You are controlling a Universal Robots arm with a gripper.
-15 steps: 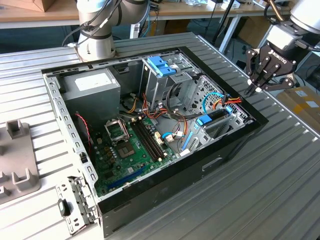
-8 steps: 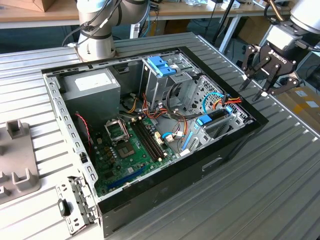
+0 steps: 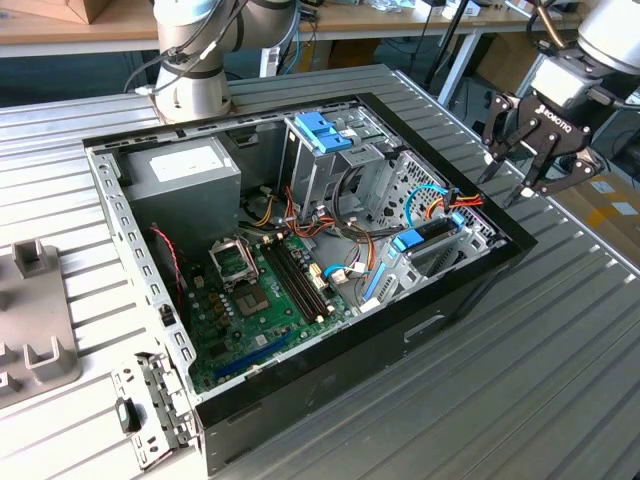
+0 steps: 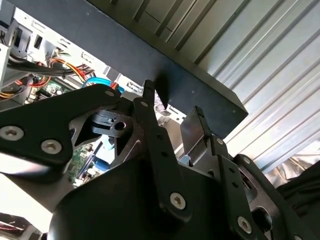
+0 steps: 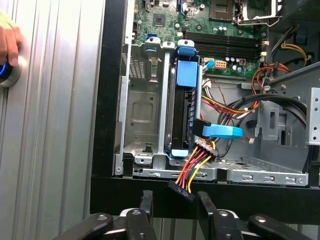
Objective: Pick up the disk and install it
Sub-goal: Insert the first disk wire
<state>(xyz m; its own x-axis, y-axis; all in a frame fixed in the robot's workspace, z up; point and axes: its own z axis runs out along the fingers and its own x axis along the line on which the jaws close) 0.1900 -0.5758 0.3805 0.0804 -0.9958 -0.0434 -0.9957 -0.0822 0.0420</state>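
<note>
The disk (image 5: 183, 117) stands on edge in a slot of the metal drive bay inside the open computer case (image 3: 455, 295); its light-blue frame shows at both ends. In the exterior view the disk (image 3: 432, 233) sits near the case's right wall. A blue cable plug and a bundle of coloured wires lie against its end. My gripper (image 3: 505, 182) hangs outside the case, just beyond that wall on the exterior view's right, open and holding nothing. In both wrist views the gripper (image 5: 174, 199) (image 4: 172, 100) hovers over the black case rim with its fingers apart.
A grey power supply box (image 3: 185, 178), a metal cage with a blue latch (image 3: 325, 135) and the green motherboard (image 3: 255, 295) fill the case. The arm's base (image 3: 190, 75) stands behind it. Grey fixtures (image 3: 35, 330) lie at the left. A hand (image 5: 7, 42) rests by a button.
</note>
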